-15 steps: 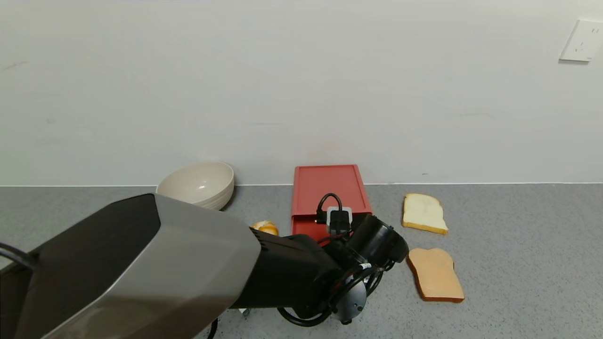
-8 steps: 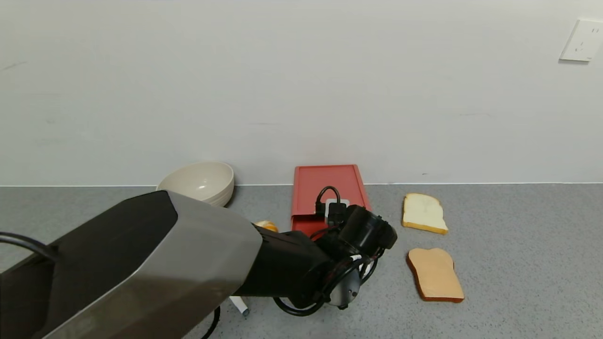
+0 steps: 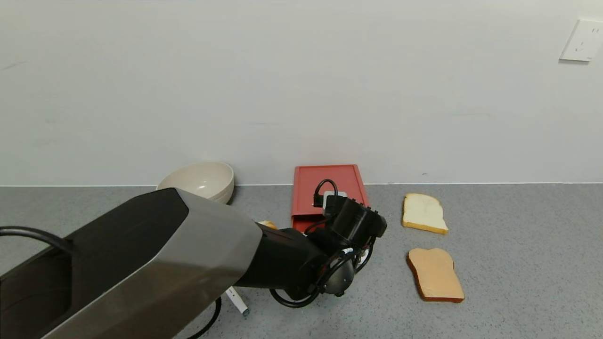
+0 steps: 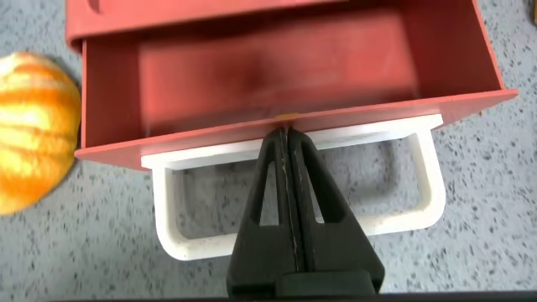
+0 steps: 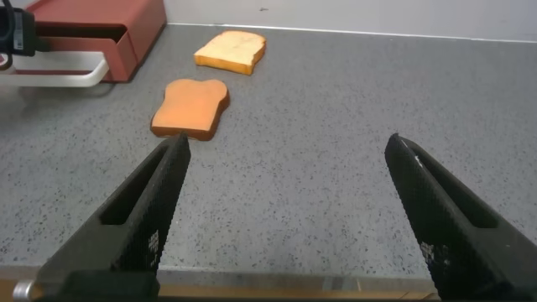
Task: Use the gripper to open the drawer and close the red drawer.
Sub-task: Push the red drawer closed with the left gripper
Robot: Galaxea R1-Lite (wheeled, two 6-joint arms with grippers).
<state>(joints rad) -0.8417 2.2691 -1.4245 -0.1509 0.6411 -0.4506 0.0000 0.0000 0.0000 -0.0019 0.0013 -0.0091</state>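
Note:
The coral-red drawer [image 3: 327, 186] lies flat against the back wall. In the left wrist view its tray [image 4: 277, 67] stands partly slid out, and the white loop handle [image 4: 428, 180] lies in front of it. My left gripper [image 4: 287, 130] is shut and empty. Its tips touch the middle of the tray's front edge, above the handle. In the head view the left wrist [image 3: 355, 221] hides the fingers and the tray front. My right gripper [image 5: 289, 151] is open and empty, low over the counter to the right. The drawer also shows in its view [image 5: 92, 33].
A cream bowl [image 3: 198, 183] stands left of the drawer, and a ridged orange-and-cream bun lies beside the tray. Two bread slices [image 3: 424, 213] [image 3: 435, 274] lie to the right. A white stick [image 3: 237, 301] lies under my left arm. The wall is right behind the drawer.
My left arm has moved forward toward the wall with the gripper against the tray front. Less of the red tray shows in front of the box. The bread and bowl have not moved.

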